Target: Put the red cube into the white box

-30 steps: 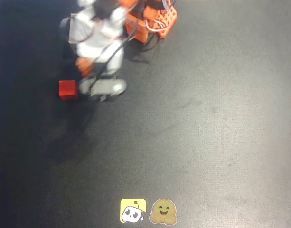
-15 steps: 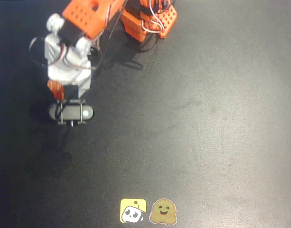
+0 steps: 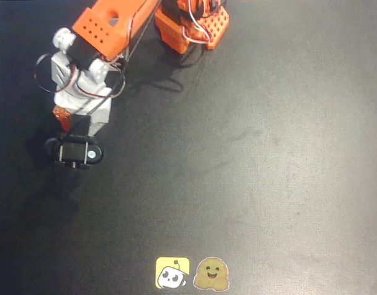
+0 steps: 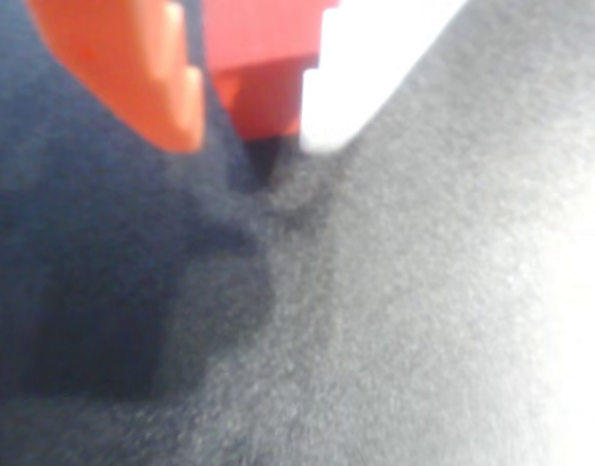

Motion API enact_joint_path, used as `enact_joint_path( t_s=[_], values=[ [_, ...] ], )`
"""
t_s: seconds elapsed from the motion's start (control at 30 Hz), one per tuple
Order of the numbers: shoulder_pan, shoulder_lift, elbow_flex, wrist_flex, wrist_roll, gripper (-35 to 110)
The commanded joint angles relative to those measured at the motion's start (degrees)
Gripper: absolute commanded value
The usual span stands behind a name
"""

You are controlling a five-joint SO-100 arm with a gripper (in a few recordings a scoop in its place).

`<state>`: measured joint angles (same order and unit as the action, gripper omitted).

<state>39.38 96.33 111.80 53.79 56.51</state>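
Wrist view: the whole picture is blurred. The red cube (image 4: pixel 260 68) is cut off by the top edge, its left side in view beside the orange finger (image 4: pixel 132 68) and its right side hidden behind the white finger (image 4: pixel 360 68); both fingers also run off the top edge. Whether the cube touches the black mat (image 4: pixel 394 320) cannot be told.

Overhead view: the cube is hidden under the arm (image 3: pixel 83 80). The gripper (image 3: pixel 70 132) lies mostly beneath the wrist camera (image 3: pixel 74 152). The orange arm base (image 3: pixel 191 27) at the far side is cut off by the top edge
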Motion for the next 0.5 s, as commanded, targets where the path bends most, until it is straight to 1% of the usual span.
enact_joint_path(
  t_s=[0.0,0.17,0.33,0.47],
  values=[
    [0.4,1.1,-2.5,0.1,1.3,8],
    [-1.3,-0.7,-5.5,0.2,2.2,10],
    [-2.7,-6.3,-11.8,0.2,2.8,12],
    [-4.0,-6.7,-10.6,0.2,4.0,12]
  ],
)
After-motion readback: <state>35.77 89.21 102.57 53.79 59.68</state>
